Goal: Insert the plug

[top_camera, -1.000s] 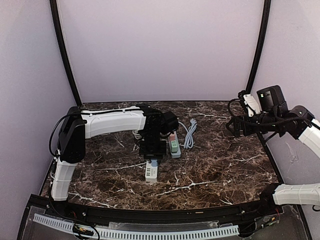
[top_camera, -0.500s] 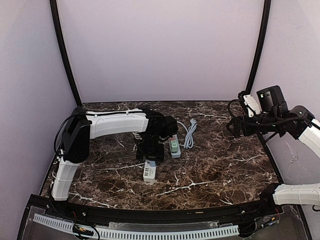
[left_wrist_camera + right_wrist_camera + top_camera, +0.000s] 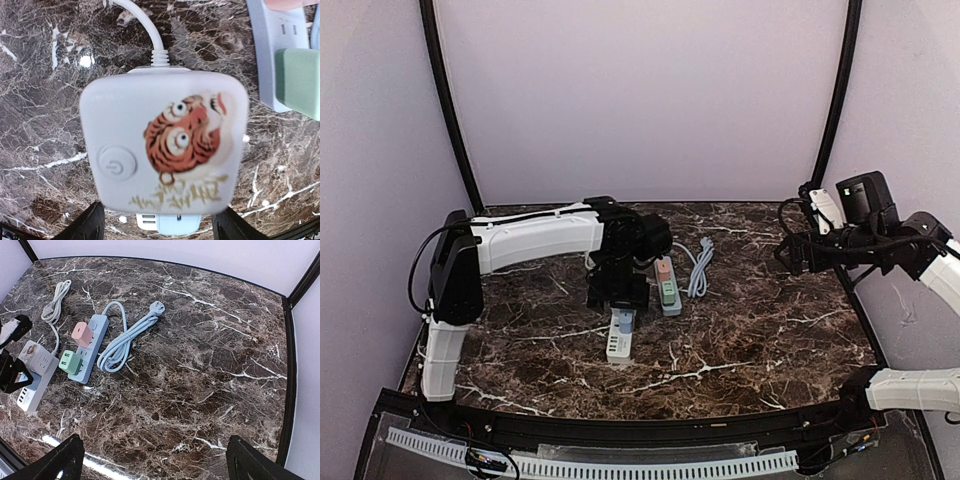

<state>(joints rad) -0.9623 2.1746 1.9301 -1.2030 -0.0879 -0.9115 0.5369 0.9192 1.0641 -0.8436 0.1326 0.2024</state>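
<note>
At worktop point(image 3: 770, 340) centre, left end effector point(image 3: 618, 305) hangs over white power block point(image 3: 162, 145), fingers point(image 3: 85, 227) spread wide, gripping nothing. Plug point(image 3: 167, 223) sits between them at block's 6 o'clock edge, probably seated. Right end effector point(image 3: 790, 255) parked high at 3 o'clock, fully spread, empty, likely giving room. Left wrist alone shows tiger sticker point(image 3: 185, 132), button point(image 3: 116, 166); right wrist best shows blue strip point(image 3: 90, 347), its cable point(image 3: 125, 342) lying unplugged.

Right of the blue strip point(image 3: 92, 347), past the coiled blue cord point(image 3: 125, 340) just beside it, the marble table point(image 3: 210, 390) lies open to its right edge. A pink adapter point(image 3: 81, 334) and a green adapter point(image 3: 70, 362) stand up from the strip. Close on its left, the white strip point(image 3: 32, 382) and the left gripper point(image 3: 618, 303) above it block the way. A white cord point(image 3: 52, 302) lies farther back on that side.
</note>
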